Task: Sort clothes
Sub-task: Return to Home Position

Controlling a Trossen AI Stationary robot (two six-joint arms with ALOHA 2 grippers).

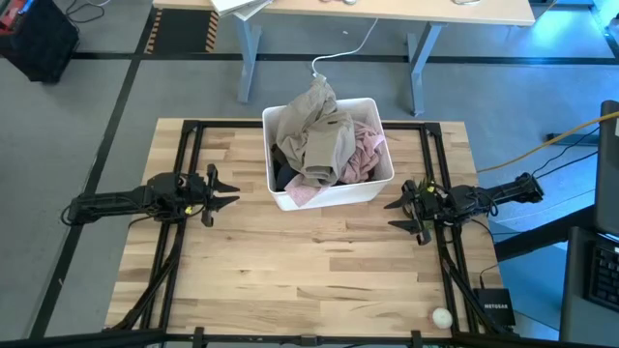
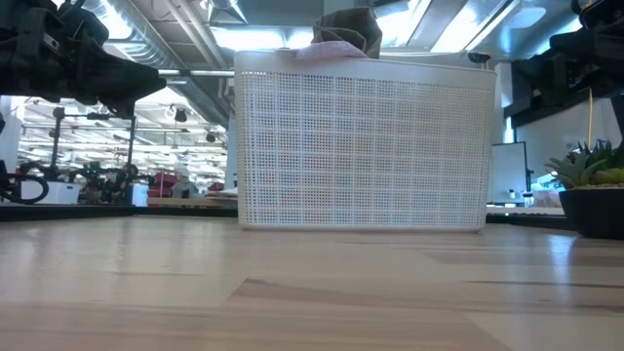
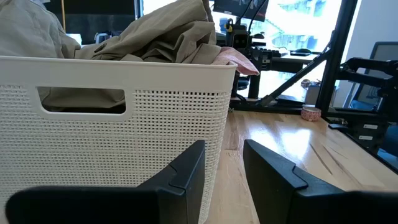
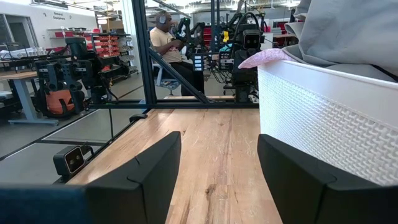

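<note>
Currently the clothes [image 1: 324,145], khaki on top with pink at the right, are piled in the white bin [image 1: 334,197] at the far centre of the surface [image 1: 309,271]. Left claw [image 1: 230,189] hovers left of the bin, open, empty. Right claw [image 1: 395,214] hovers right, open, empty.

- Khaki-beige soft fabric garment [image 1: 321,133]: crumpled, topmost in the heap, centre of the high view slightly above the middle; one fold is draped over the far rim of the white perforated plastic bin [image 1: 334,196].
- Pale pink soft fabric garment [image 1: 362,153]: bunched at the right side of the heap; a strip also shows at the lower left over the near rim of the bin.
- Black soft fabric garment [image 1: 281,174]: partly buried, visible at the left interior only.
- Dark grey garment: not distinguishable.
</note>
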